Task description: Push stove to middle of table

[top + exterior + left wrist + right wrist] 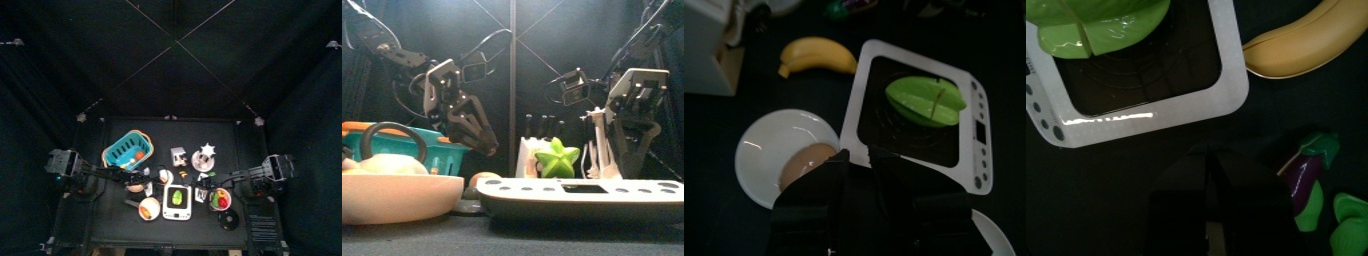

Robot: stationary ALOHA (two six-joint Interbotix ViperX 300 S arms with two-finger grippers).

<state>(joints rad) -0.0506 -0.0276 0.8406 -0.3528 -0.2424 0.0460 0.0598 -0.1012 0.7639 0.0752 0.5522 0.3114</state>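
The stove (177, 207) is a flat white block with a dark top and a green star fruit on it, near the table's (254, 225) front edge. In the front view the stove (583, 194) lies low and wide at the front right. My left gripper (147, 186) hangs just behind the stove's left side; in the left wrist view its jaws (858, 185) look shut and empty, close to the stove's (914, 110) white rim. My right gripper (210, 187) is behind the stove's right side; its jaws (1207, 195) are shut and empty, just off the stove's (1227, 80) rim.
A white plate with orange food (148, 208) lies left of the stove. A teal basket (127, 150) stands back left, a small grey-white upright toy (178, 155) behind. A banana (1313, 45) and an eggplant (1307, 175) lie near the right gripper.
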